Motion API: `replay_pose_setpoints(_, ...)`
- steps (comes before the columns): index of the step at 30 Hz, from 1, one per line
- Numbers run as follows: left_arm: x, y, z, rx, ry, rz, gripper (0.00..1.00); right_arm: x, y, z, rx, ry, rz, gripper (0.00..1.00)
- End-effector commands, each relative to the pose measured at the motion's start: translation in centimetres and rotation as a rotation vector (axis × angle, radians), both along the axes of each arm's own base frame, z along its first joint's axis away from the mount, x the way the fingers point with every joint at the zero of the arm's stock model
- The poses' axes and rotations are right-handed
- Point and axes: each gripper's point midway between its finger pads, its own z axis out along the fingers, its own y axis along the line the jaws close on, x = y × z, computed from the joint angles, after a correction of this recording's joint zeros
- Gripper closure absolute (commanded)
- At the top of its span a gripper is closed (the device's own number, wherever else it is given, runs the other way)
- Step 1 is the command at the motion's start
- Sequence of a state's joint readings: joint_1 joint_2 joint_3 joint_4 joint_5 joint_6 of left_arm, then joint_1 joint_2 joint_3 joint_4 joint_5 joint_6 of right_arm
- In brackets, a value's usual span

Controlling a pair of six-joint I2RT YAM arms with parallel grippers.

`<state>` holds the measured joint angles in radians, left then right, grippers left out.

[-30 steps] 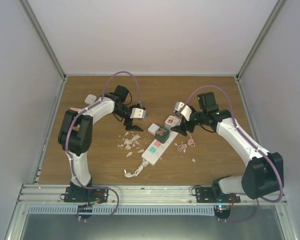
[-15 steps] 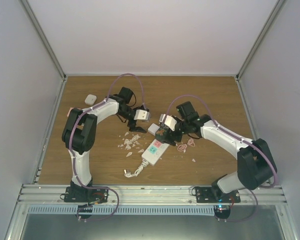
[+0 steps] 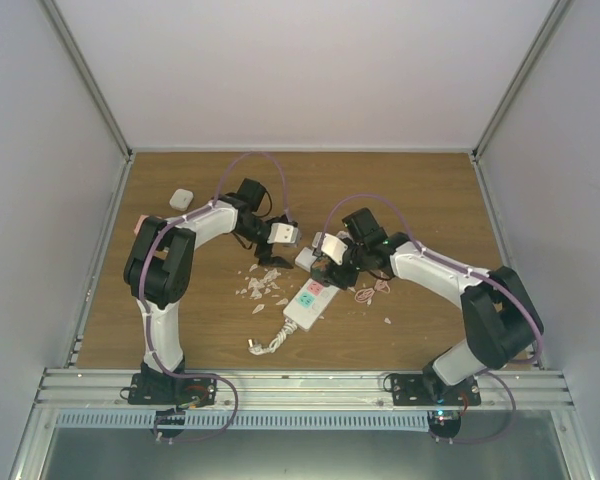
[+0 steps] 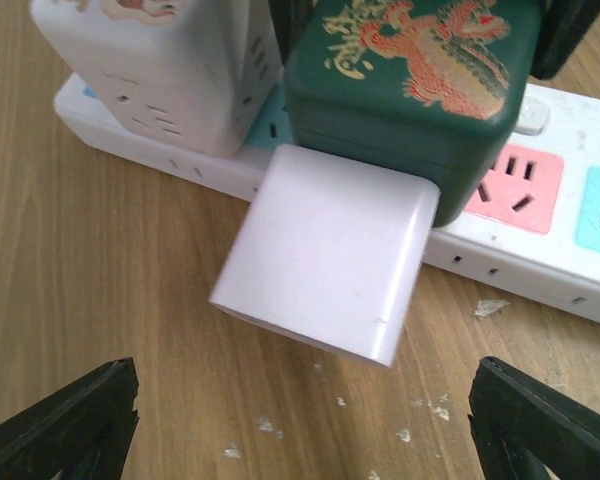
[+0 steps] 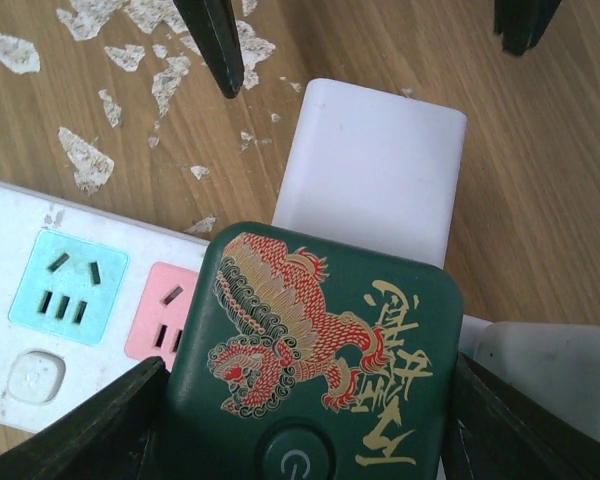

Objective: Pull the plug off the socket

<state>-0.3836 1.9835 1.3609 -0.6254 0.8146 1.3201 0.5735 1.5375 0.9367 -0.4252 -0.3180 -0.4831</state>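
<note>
Straddling the green plug [image 5: 320, 350], the right gripper [image 5: 308, 395] clamped its two sides; the plug sat seated in the socket [image 3: 308, 297] lying mid-table. The left gripper [image 4: 302, 375] hung wide open near a white block [image 4: 325, 265]

A white block [image 4: 325, 265] lies against the green dragon plug [image 5: 325, 340]. A white adapter [image 4: 155, 70] crowds another side. Nearby tabletop [image 4: 100, 300] lies littered with white scraps.

The left arm [image 3: 205, 215] and right arm [image 3: 435, 268] share white tubular links, bulky black joints, a looping purple cable [image 3: 250, 157] each, black base plates [image 3: 170, 388], and tapered matte-black fingers [image 4: 70, 425] on the left gripper [image 4: 302, 385] and right gripper [image 5: 307, 400].
</note>
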Motion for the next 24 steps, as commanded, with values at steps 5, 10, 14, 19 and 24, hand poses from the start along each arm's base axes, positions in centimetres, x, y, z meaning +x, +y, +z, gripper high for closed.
replay_pose_setpoints(5, -0.8, -0.1, 0.8, -0.046, 0.001, -0.014, 0.1, -0.1, 0.4, 0.0, 0.019, -0.035, 0.06, 0.47)
replay_pose_setpoints(10, -1.6, 0.3, 0.6, -0.049, 0.031, -0.004, 0.11, -0.9, 0.7, -0.1, 0.039, -0.027, 0.146, 0.57)
replay_pose_setpoints(14, -2.5, 0.6, 0.3, -0.053, 0.048, 0.019, 0.11, -0.7, 1.2, 0.3, 0.066, -0.02, 0.222, 0.61)
replay_pose_setpoints(19, -2.4, 0.5, -0.1, -0.06, 0.087, 0.059, 0.12, 0.2, 1.7, 0.0, 0.082, 0.008, 0.275, 0.64)
replay_pose_setpoints(24, -2.0, 0.0, -0.1, -0.062, 0.076, 0.09, 0.16, -0.1, 1.6, -0.6, 0.074, 0.024, 0.301, 0.67)
